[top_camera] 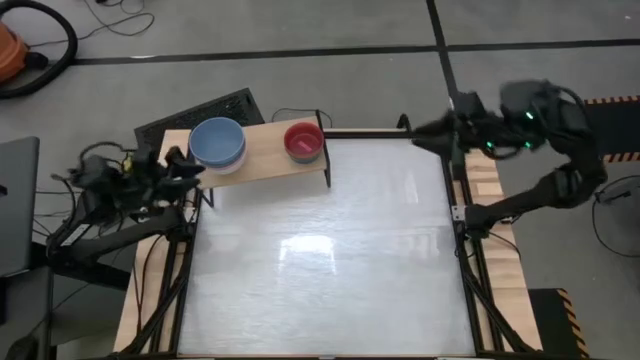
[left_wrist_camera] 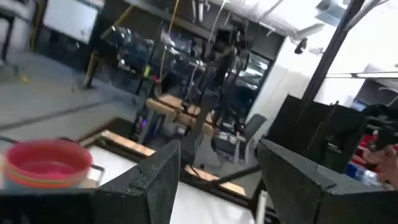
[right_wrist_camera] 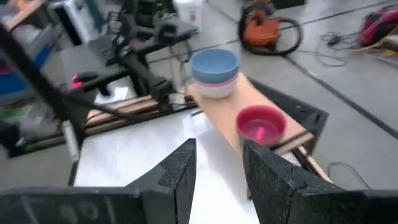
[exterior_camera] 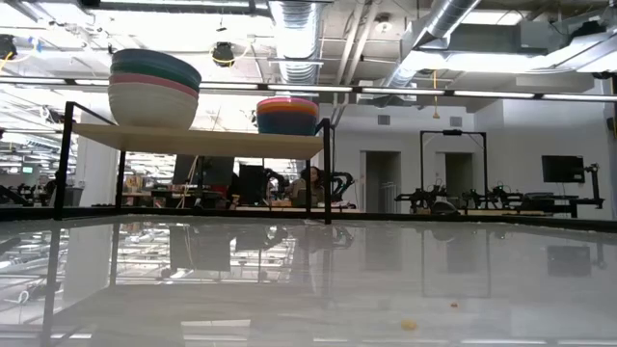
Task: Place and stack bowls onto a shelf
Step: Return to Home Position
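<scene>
shelf (top_camera: 262, 150) | on table (top_camera: 330, 250) | holds 2 stacks: large bowls (top_camera: 217, 142), small bowls (top_camera: 303, 140)

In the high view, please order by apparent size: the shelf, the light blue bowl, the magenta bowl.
1. shelf
2. light blue bowl
3. magenta bowl
All are similarly far from the camera, so this order holds.

The white counter (top_camera: 320, 260) has a glossy top that mirrors the lights, with light-wood side rails (top_camera: 500, 285). On the grey floor at ten o'clock from it sits an orange vacuum (top_camera: 10, 52), its black hose (top_camera: 72, 40) looped around it. A black tape line (top_camera: 300, 52) crosses the floor at twelve o'clock, and a yellow-and-black hazard strip (top_camera: 612, 99) lies at two o'clock. In the low view, silver ducts (exterior_camera: 294, 29) run overhead at twelve o'clock, a dark monitor (exterior_camera: 562, 169) hangs at three o'clock, and an orange crumb (exterior_camera: 410, 325) lies on the counter at six o'clock.
</scene>
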`<action>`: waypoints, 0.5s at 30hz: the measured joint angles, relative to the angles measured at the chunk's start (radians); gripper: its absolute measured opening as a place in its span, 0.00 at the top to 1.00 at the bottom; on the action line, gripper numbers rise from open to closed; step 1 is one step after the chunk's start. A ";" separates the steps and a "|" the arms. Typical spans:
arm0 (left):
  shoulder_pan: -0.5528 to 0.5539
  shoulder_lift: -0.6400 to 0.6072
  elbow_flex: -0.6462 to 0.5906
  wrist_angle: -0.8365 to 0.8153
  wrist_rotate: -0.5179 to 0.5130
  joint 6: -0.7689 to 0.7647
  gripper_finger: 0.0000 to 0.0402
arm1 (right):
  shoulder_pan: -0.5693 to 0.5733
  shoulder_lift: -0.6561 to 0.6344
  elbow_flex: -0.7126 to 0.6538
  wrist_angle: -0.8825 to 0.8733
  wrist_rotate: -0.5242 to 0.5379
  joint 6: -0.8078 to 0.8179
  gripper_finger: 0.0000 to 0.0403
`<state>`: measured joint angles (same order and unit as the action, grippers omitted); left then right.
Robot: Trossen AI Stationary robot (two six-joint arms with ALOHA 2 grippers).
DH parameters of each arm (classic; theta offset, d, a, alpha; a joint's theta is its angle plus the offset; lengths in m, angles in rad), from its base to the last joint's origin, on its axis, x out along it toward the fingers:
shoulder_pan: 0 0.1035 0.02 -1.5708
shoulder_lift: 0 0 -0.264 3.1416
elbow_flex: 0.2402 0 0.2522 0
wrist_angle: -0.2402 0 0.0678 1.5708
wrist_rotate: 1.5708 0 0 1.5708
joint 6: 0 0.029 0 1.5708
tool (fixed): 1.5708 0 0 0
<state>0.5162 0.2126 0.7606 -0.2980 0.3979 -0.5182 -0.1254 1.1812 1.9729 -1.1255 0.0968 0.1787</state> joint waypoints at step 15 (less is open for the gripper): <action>0.017 -0.196 0.015 -0.281 -0.070 0.092 0.49 | 0.317 -0.533 -0.984 0.746 0.339 0.135 0.61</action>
<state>0.5332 0.0169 0.7755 -0.5790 0.3281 -0.4263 0.1916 0.6481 0.9887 -0.3800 0.4358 0.3136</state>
